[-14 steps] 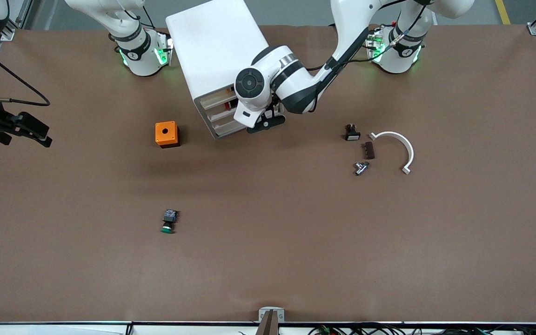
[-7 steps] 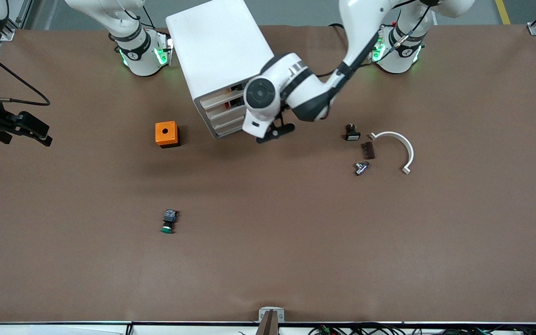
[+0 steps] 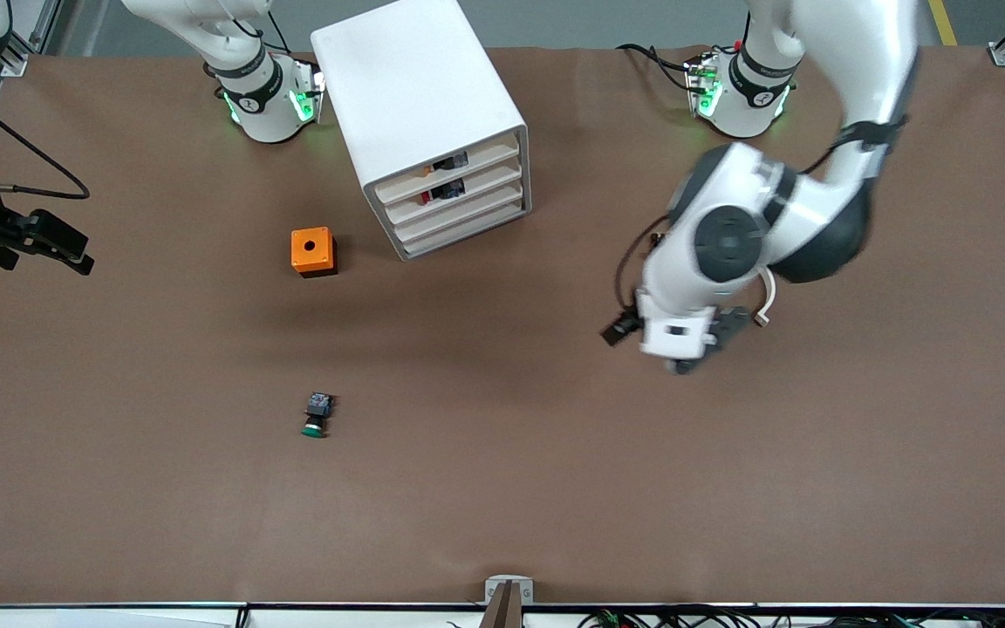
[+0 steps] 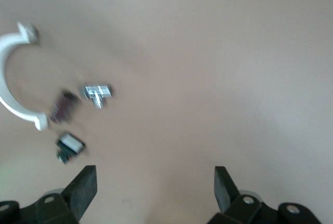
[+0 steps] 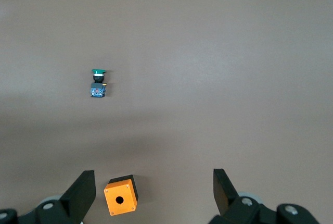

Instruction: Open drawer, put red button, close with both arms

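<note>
The white cabinet (image 3: 415, 87) stands at the table's back middle, with all four drawers pushed in. The drawer (image 3: 489, 181), second-highest, shows a small red and dark thing (image 3: 429, 198) in its front gap; I cannot tell if it is the red button. My left gripper (image 3: 677, 338) (image 4: 155, 179) is open and empty, up over the small parts toward the left arm's end. My right gripper (image 3: 66, 249) (image 5: 153, 182) is open and empty, high over the right arm's end of the table.
An orange box with a hole (image 3: 312, 251) (image 5: 120, 195) sits beside the cabinet. A green-capped button (image 3: 315, 417) (image 5: 98, 82) lies nearer the front camera. A white curved bracket (image 3: 769, 292) (image 4: 10, 86), a silver part (image 4: 98, 94), a brown part (image 4: 62, 107) and a black-and-white part (image 4: 68, 148) lie under the left hand.
My left gripper has left the cabinet's front and swung toward the left arm's end, now over the small parts. The cabinet's drawer fronts are uncovered. The right arm has not moved.
</note>
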